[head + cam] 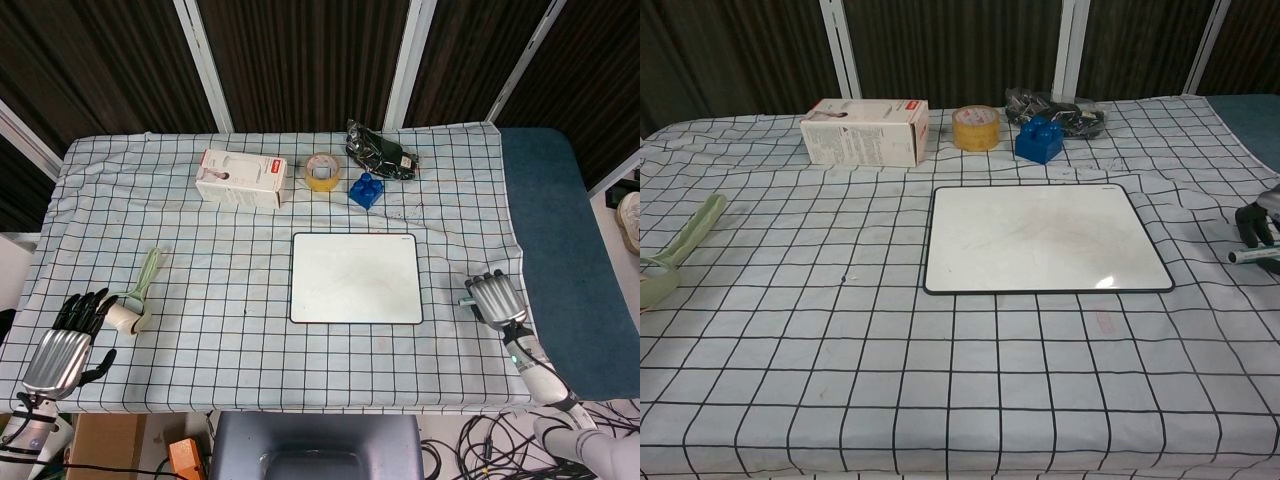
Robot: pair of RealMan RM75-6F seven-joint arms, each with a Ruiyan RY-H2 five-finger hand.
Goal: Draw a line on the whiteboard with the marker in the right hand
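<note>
The whiteboard [355,277] [1043,237] lies flat in the middle of the checked cloth, its surface blank apart from faint smudges. My right hand [495,298] [1259,224] sits to the board's right, near the table's front right edge, fingers curled around a silver marker [467,300] [1252,256] whose tip points toward the board. The marker is clear of the board. My left hand [68,339] hovers over the front left corner with fingers spread and nothing in it; only the head view shows it.
Along the back stand a white box [240,178], a yellow tape roll [322,171], a blue block [365,189] and a dark bundle of clips [381,152]. A pale green lint roller [135,297] lies by my left hand. Blue padding [560,240] borders the right side.
</note>
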